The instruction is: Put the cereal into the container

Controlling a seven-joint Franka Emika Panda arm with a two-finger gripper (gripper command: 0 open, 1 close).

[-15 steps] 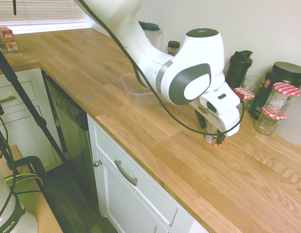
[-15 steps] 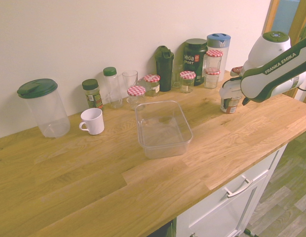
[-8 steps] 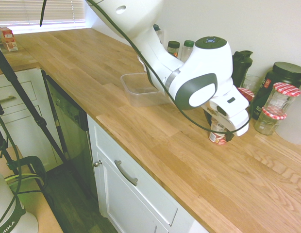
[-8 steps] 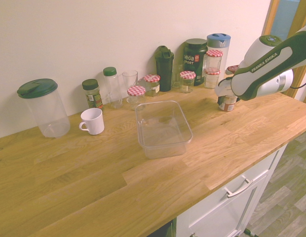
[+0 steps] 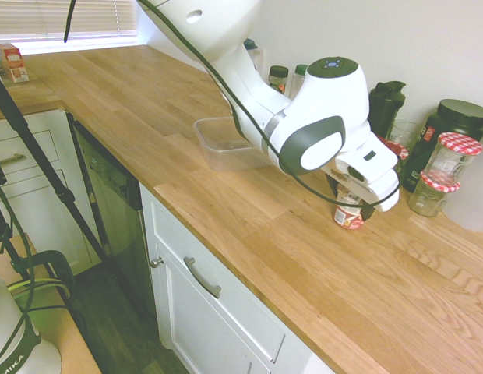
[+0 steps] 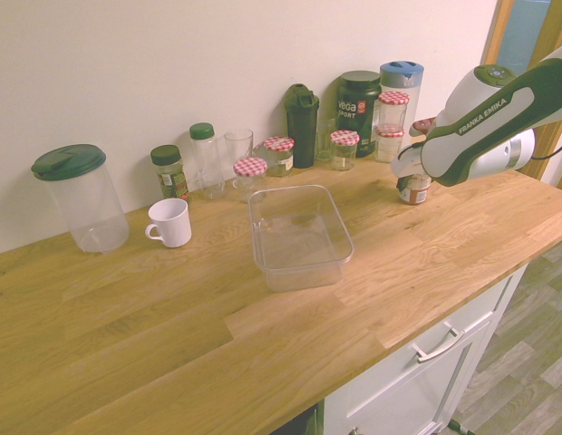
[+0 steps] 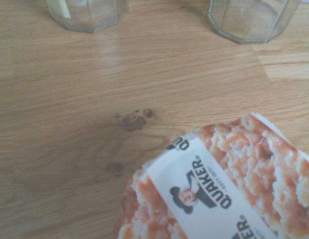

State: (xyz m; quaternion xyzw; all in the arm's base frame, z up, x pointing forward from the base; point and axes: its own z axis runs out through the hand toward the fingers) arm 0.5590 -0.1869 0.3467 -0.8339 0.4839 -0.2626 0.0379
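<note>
The cereal (image 5: 348, 216) is a small red and white cup standing upright on the wooden counter, right of the container (image 6: 304, 272). In the wrist view the cereal's printed foil lid (image 7: 219, 184) fills the lower right, seen from close above. My gripper (image 5: 350, 204) is down over the cup, one dark finger on each side of it, still open. From the other side the cup (image 6: 412, 190) shows just under the gripper (image 6: 413, 179). The container (image 5: 224, 156) is a clear rectangular tub with nothing in it, partly hidden behind the arm.
Glass jars with red-checked lids (image 5: 458, 152) and a black tub (image 5: 452, 117) stand close behind the cup along the wall. A black bottle (image 6: 302, 122), more jars (image 6: 250, 174), a drinking glass (image 6: 237, 145), a white mug (image 6: 169, 222) and a green-lidded pitcher (image 6: 82, 198) line the wall.
The gripper has shifted a little toward the wall, so that its fingers now straddle the cereal cup. The cup has shifted slightly and the container has not moved.
</note>
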